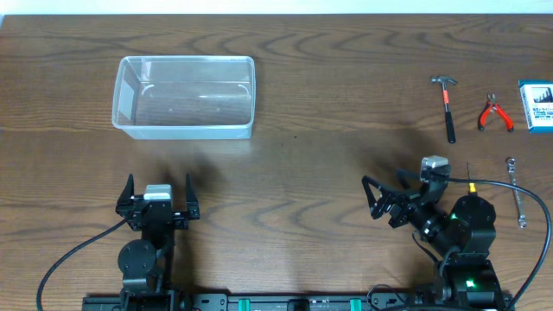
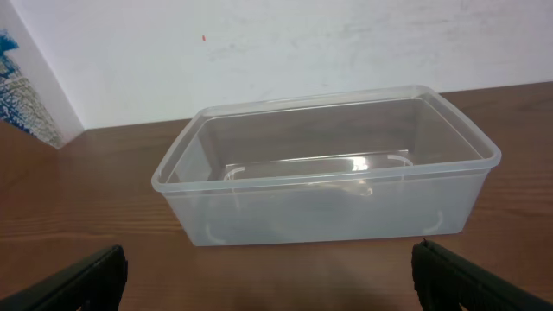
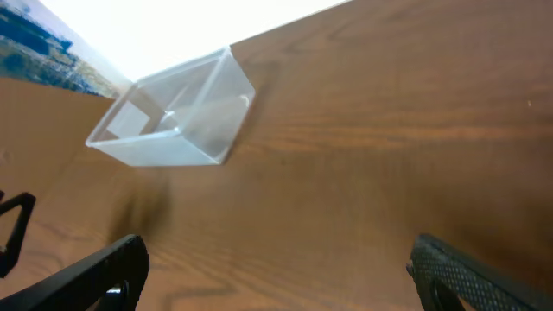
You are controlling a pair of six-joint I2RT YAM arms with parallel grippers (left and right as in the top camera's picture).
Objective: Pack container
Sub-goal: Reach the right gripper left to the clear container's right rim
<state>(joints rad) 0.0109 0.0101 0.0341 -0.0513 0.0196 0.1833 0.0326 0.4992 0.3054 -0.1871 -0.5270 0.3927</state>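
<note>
The container [image 1: 183, 130], a clear, empty plastic tub, stands at the back left of the table. My left gripper [image 1: 160, 184] is open and empty near the front edge, a short way in front of the tub. The tub fills the left wrist view [image 2: 346, 164], beyond the open fingers [image 2: 268, 278]. My right gripper [image 1: 385, 194] is open and empty at the front right, pointing left. In the right wrist view the tub [image 3: 164, 147] lies far off at the upper left, beyond the spread fingers [image 3: 276, 269].
A hammer [image 1: 448, 108], red-handled pliers [image 1: 495, 114] and a small blue-and-white box [image 1: 536, 106] lie at the back right. A wrench [image 1: 517, 192] lies right of my right arm. A thin tool [image 1: 469, 173] is partly hidden behind that arm.
</note>
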